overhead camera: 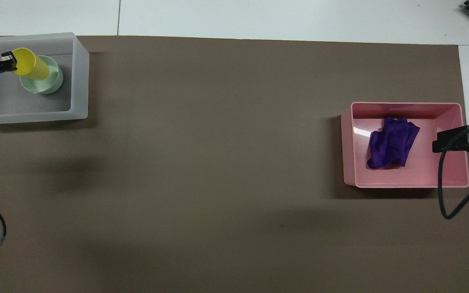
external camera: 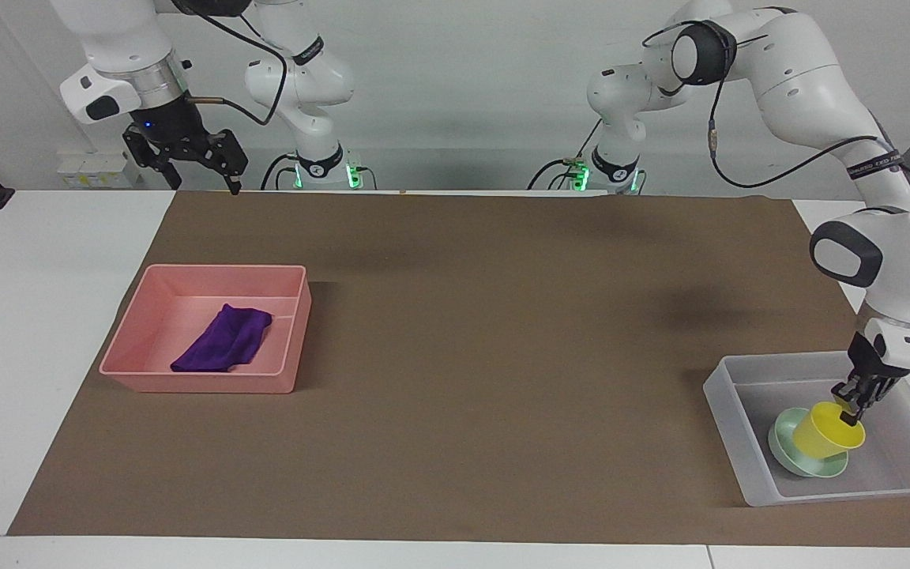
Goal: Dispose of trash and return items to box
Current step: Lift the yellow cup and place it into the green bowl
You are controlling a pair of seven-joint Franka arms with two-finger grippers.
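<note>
My right gripper [external camera: 204,162] hangs in the air over the pink bin, at the right arm's end of the table [external camera: 44,261], fingers spread, holding nothing; that arm waits. In the overhead view the right gripper [overhead camera: 458,140] overlaps the pink bin's [overhead camera: 454,179] wall, but the facing view shows it well above the bin and apart from it.

Pink bin [external camera: 202,383] sits on the mat. The purple rag [external camera: 224,340] lies crumpled on its floor, touching no wall I can see.

At the left arm's end, the clear box [external camera: 747,466] sits on the mat, a bit farther out than the pink bin. My left gripper [external camera: 851,401] is down inside the box, clenched on the rim of the yellow cup [external camera: 822,431]. Cup is tilted, its base down in the green bowl [external camera: 787,454]; whether it touches the bowl I can't tell. Bowl rests on the box floor.
</note>
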